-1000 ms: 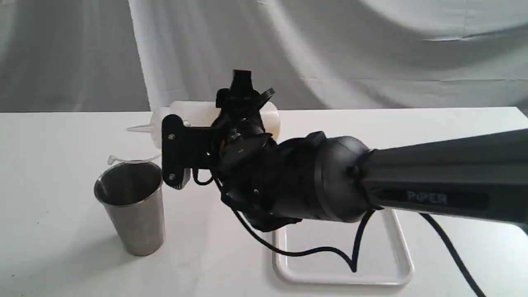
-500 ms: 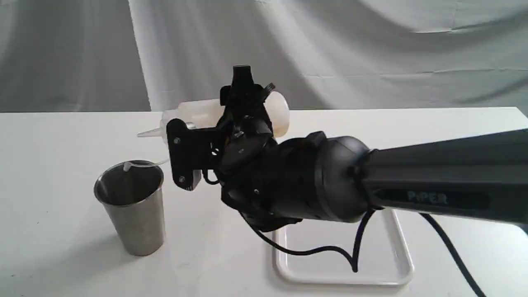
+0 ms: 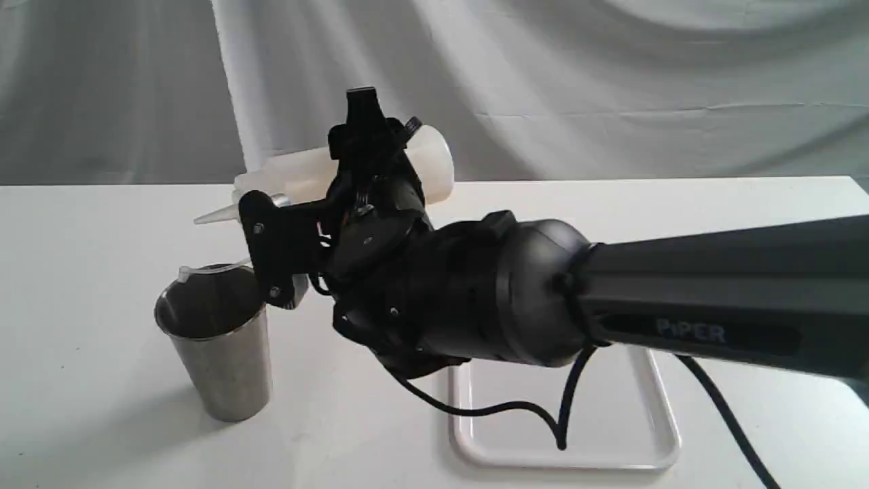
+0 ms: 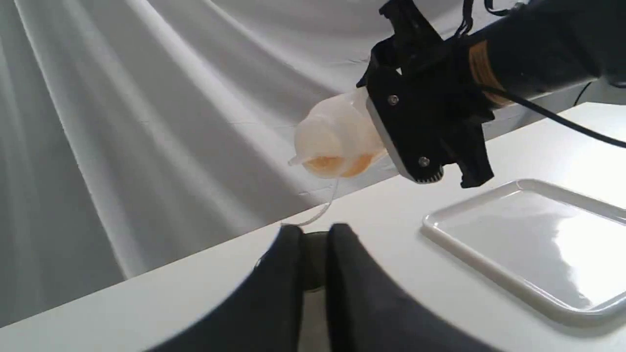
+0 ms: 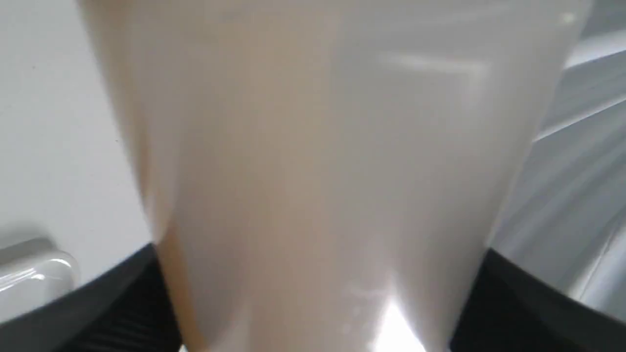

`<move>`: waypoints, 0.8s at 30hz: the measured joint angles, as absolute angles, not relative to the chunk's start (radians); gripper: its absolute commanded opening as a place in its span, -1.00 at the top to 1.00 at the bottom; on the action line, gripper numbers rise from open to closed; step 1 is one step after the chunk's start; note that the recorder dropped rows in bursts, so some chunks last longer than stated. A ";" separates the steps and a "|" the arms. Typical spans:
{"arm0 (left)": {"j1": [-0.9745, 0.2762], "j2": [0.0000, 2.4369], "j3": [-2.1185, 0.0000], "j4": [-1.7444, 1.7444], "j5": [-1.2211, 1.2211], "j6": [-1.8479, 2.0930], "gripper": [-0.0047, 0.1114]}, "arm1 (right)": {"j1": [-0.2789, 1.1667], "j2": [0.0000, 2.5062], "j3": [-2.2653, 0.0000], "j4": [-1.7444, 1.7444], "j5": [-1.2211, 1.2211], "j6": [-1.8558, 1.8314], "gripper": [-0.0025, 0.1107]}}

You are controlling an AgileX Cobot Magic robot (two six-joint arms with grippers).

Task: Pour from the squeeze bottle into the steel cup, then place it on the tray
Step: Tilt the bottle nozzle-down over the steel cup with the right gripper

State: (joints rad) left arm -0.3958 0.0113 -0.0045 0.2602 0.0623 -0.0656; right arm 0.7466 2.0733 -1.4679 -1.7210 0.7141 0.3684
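My right gripper (image 3: 370, 159) is shut on the squeeze bottle (image 3: 299, 175) and holds it nearly level in the air. Its base sits higher than its cone nozzle (image 3: 212, 216), which points left, above and just behind the steel cup (image 3: 218, 343). The tethered cap (image 3: 183, 272) dangles on its strap at the cup's rim. Amber liquid (image 4: 337, 166) pools in the bottle's low side. The bottle (image 5: 318, 161) fills the right wrist view between the dark fingers (image 5: 112, 303). The white tray (image 3: 662, 435) lies under my right arm. My left gripper (image 4: 313, 232) is shut, holds nothing and points at the cup.
A white cloth backdrop (image 3: 611, 81) hangs behind the white table (image 3: 81, 224). A black cable (image 3: 516, 411) from the right arm loops down over the tray. The tray's rim (image 4: 440, 225) shows to the right of the bottle in the left wrist view.
My right arm has carried the bottle up and to the left. The bottle has tipped further, its base rising. The nozzle now reaches farther left over the cup.
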 measured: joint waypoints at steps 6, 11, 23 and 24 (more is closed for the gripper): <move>-0.396 0.011 -0.004 0.260 0.062 -0.066 0.78 | 0.749 2.080 -1.470 -1.721 0.756 0.316 0.39; -0.396 0.011 -0.004 0.260 0.062 -0.066 0.78 | 0.749 2.081 -1.470 -1.721 0.775 0.244 0.39; -0.396 0.011 -0.004 0.260 0.062 -0.066 0.78 | 0.755 2.081 -1.470 -1.721 0.780 0.163 0.39; -0.396 0.011 -0.004 0.260 0.062 -0.066 0.78 | 0.757 2.081 -1.470 -1.721 0.780 0.158 0.39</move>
